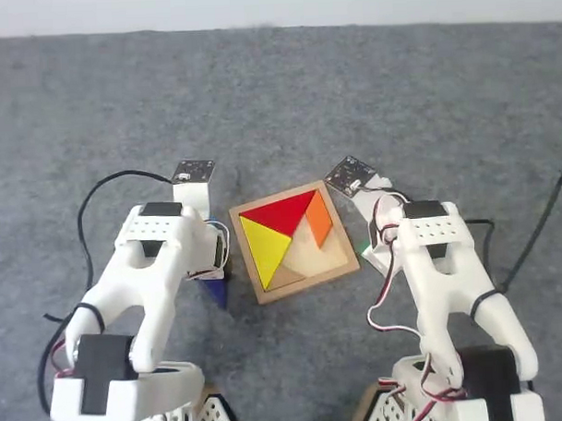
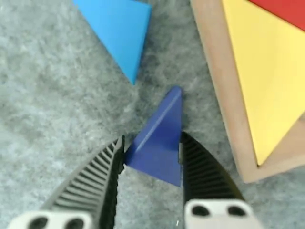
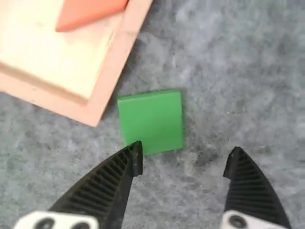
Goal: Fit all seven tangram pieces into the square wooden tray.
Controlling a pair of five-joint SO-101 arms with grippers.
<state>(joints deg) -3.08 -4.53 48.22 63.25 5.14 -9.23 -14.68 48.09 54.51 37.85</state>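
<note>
Just beside the tray (image 2: 214, 62), the left gripper (image 2: 151, 139) pinches a navy triangle (image 2: 159, 143); a light-blue triangle (image 2: 116, 28) lies near. The right gripper (image 3: 187, 150) gapes wide at a green square (image 3: 151, 119).

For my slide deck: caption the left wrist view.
Left gripper grips a dark blue triangle beside the wooden tray; light blue triangle nearby.

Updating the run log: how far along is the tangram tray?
Done: red piece, yellow piece and orange piece lie in the tray. In hand: the left gripper is shut on the dark blue triangle beside the tray. Left: the light blue triangle and green square lie on the mat, the right gripper open by the square.
</note>
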